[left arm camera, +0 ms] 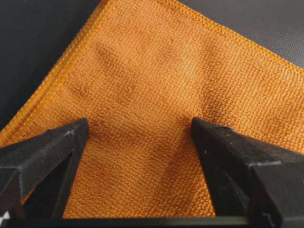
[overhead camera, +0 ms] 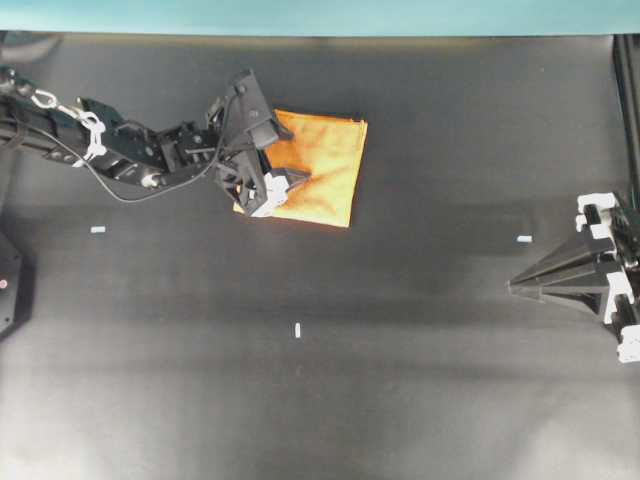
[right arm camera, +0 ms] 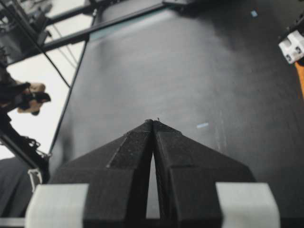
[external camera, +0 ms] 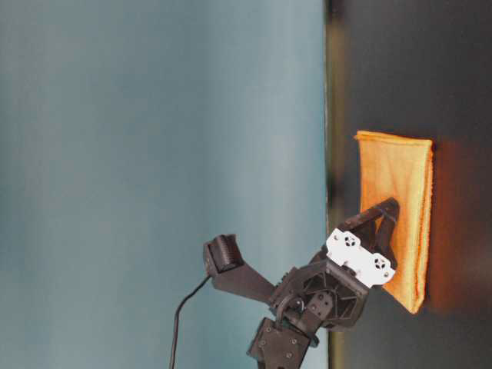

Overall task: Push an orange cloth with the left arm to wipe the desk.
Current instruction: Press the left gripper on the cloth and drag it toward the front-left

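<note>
The orange cloth lies flat on the black desk, back left of centre. My left gripper is open, its two black fingers spread and pressed down on the cloth's left part. In the left wrist view the fingertips rest on the weave, with the cloth filling the frame between them. The table-level view shows the cloth and the gripper on it. My right gripper is shut and empty at the right edge, its closed tip over bare desk.
Small white tape marks lie on the desk at the left, the middle and the right. A teal border strip runs along the back edge. A dark rail stands at the far right.
</note>
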